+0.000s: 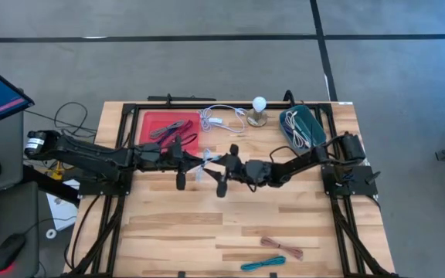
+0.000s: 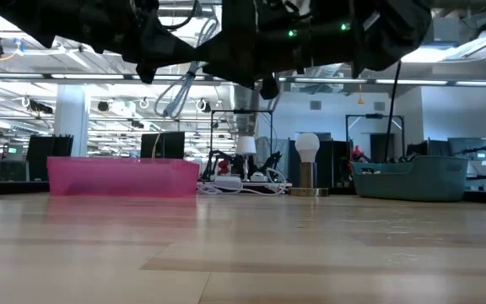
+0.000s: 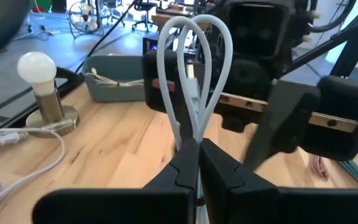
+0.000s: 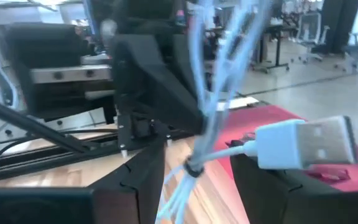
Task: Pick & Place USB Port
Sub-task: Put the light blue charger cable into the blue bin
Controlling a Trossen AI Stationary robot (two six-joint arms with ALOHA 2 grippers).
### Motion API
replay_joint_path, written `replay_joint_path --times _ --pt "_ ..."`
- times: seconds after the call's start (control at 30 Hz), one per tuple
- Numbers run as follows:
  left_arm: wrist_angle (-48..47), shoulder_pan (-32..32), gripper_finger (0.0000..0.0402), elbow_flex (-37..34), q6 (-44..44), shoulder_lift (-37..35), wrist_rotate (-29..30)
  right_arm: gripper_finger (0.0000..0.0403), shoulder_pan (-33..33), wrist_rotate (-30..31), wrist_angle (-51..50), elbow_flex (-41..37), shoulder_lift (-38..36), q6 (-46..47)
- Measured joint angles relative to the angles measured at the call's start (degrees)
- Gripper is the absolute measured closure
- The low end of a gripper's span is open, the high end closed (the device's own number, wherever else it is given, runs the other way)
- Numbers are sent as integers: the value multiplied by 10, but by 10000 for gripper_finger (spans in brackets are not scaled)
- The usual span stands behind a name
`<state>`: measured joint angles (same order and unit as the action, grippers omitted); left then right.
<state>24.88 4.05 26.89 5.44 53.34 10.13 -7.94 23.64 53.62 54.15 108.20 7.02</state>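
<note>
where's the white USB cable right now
In the high view the white USB cable hangs mid-table between both arms, just in front of the red tray; the left end effector is shut on it.

Bright overhead light, blurred wrist close-ups

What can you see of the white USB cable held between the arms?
The white cable is thin, glossy and plastic-looking, bundled into loops that stand up above the left end effector, which is shut on it mid-table, above the wood. A small tie cinches the strands. Its USB-A plug, white shell with a metal tip, sticks out sideways. The right end effector straddles the bundle, fingers apart; contact can't be told.
</note>
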Motion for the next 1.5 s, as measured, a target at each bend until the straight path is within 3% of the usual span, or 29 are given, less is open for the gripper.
replay_joint_path --times 0.5,0.87,1.2,1.5 --pt "39 0 396 0 0 0 -38 235 10 -11 -22 0 1 30" --pt "39 0 396 0 0 0 -39 279 10 -63 -16 0 1 30" --pt "39 0 396 0 0 0 -38 296 13 -74 -11 0 0 29" --pt "39 0 396 0 0 0 -39 347 14 -86 -12 0 0 23"
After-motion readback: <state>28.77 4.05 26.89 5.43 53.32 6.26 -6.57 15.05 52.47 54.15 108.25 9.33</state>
